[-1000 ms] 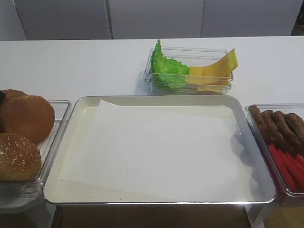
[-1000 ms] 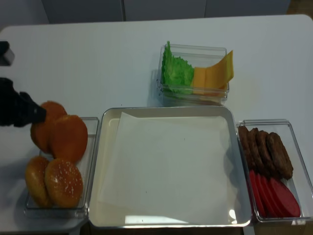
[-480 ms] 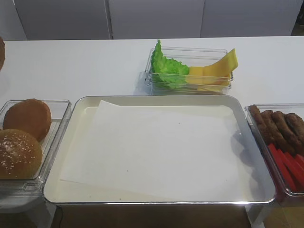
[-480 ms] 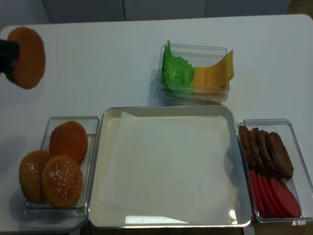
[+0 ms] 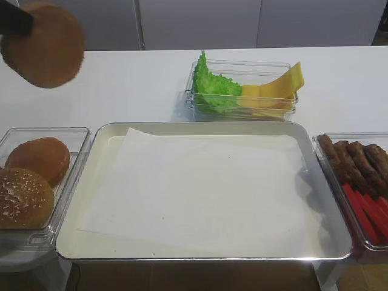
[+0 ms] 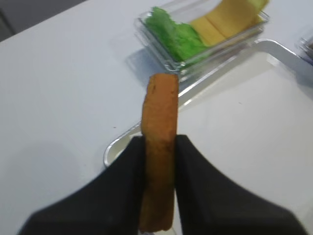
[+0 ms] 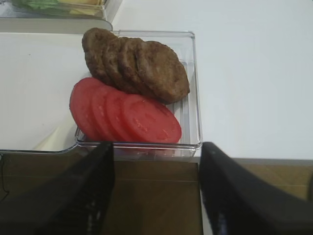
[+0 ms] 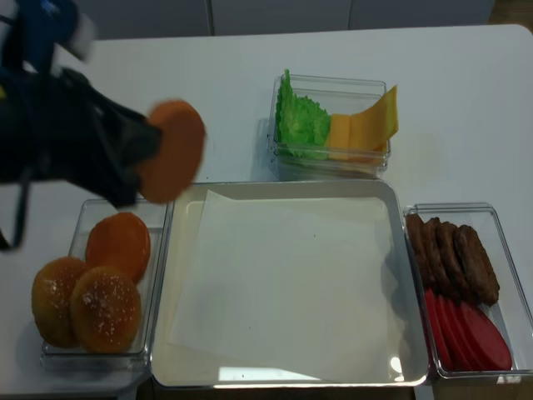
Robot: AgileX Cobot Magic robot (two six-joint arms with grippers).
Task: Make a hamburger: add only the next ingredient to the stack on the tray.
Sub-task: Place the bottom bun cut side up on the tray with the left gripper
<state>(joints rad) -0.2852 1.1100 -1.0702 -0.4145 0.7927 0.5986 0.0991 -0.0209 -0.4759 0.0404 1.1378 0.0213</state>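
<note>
The left gripper (image 6: 159, 161) pinches the bun half (image 6: 159, 147) on edge (disc upright). The tray (image 8: 400, 250) lies below, to its right; the right gripper (image 7: 156, 191) stands spread, empty.

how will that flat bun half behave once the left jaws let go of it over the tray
The bun half looks stiff: held edge-on, it does not sag. Released upright it may tip or roll, being round and thin. The tray paper could let it slide.

No lettering, label, brand mark or number can be read anywhere in these views: the metal tray (image 5: 330, 242), its white paper sheet (image 5: 200, 188) and the clear plastic containers (image 8: 333, 92) on the table (image 5: 121, 85) all carry blank surfaces.
</note>
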